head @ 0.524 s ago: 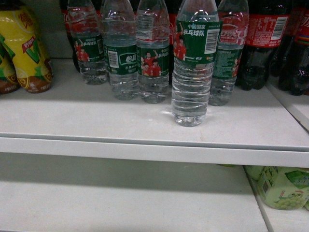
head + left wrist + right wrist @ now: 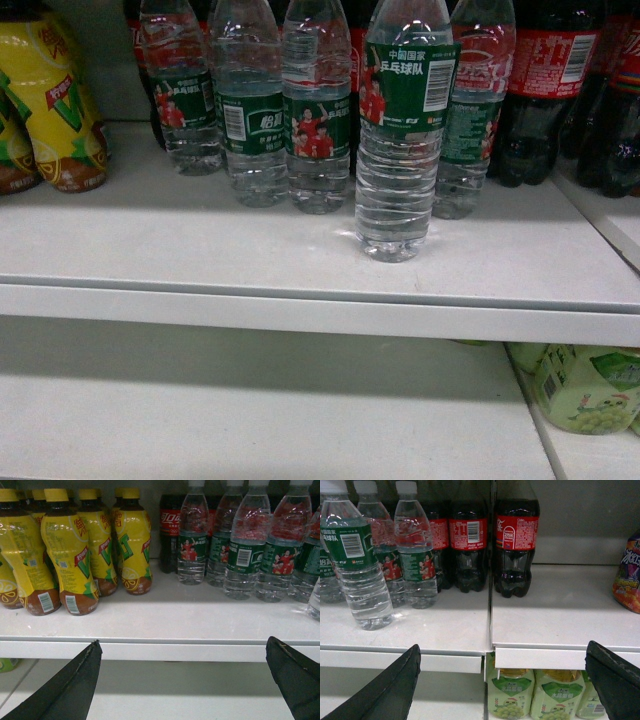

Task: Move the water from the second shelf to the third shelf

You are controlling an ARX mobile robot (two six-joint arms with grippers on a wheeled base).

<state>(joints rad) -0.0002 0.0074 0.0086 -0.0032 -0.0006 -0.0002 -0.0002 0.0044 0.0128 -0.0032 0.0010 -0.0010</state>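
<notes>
Several clear water bottles with green labels stand in a row on the upper white shelf (image 2: 300, 280). One water bottle (image 2: 402, 130) stands alone in front of the row, nearer the shelf's edge; it also shows at the left of the right wrist view (image 2: 362, 575). The shelf below (image 2: 250, 410) is bare white on its left part. Neither gripper shows in the head view. My left gripper (image 2: 183, 645) is open, level with the shelf's front edge, holding nothing. My right gripper (image 2: 503, 650) is open too, to the right of the front bottle, holding nothing.
Yellow tea bottles (image 2: 65, 555) fill the upper shelf's left end. Dark cola bottles (image 2: 515, 550) stand behind and right of the water. Green grape-drink bottles (image 2: 555, 695) sit on the lower shelf at the right. A colourful packet (image 2: 627, 575) is at the far right.
</notes>
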